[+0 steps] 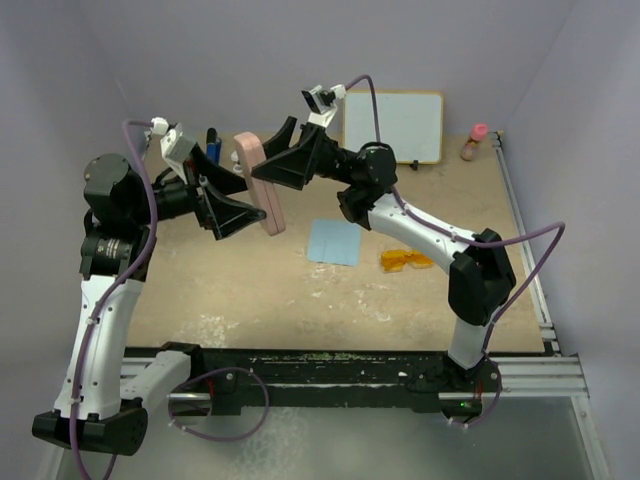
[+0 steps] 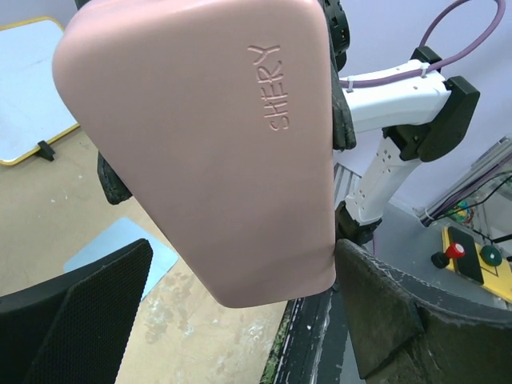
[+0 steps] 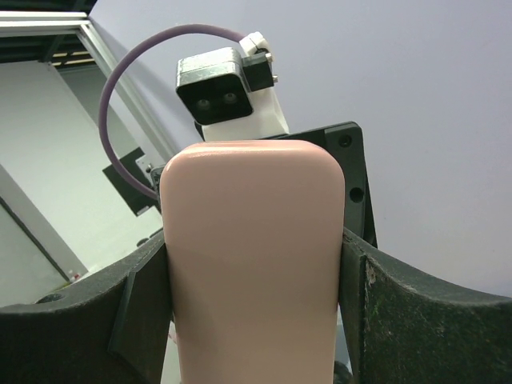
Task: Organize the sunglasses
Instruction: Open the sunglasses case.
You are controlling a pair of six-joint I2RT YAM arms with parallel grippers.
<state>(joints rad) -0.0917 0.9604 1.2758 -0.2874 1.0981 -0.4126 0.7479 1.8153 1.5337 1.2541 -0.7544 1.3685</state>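
Note:
The orange-amber sunglasses [image 1: 405,260] lie on the table to the right of centre, under the right arm, with no gripper near them. The pink glasses case [image 1: 262,185] hangs in the air over the back left of the table. My right gripper [image 1: 270,160] is shut on its upper part, both fingers pressed against its sides in the right wrist view [image 3: 256,264]. My left gripper [image 1: 248,207] is open around the case's lower end [image 2: 216,160]. One finger [image 2: 384,312] touches the case edge and the other finger [image 2: 80,312] stands apart from it.
A light blue cloth [image 1: 334,241] lies flat at the table's centre, left of the sunglasses. A whiteboard [image 1: 393,127] leans at the back wall. A small pink-capped bottle [image 1: 476,141] stands at the back right. A blue object [image 1: 213,140] stands at the back left.

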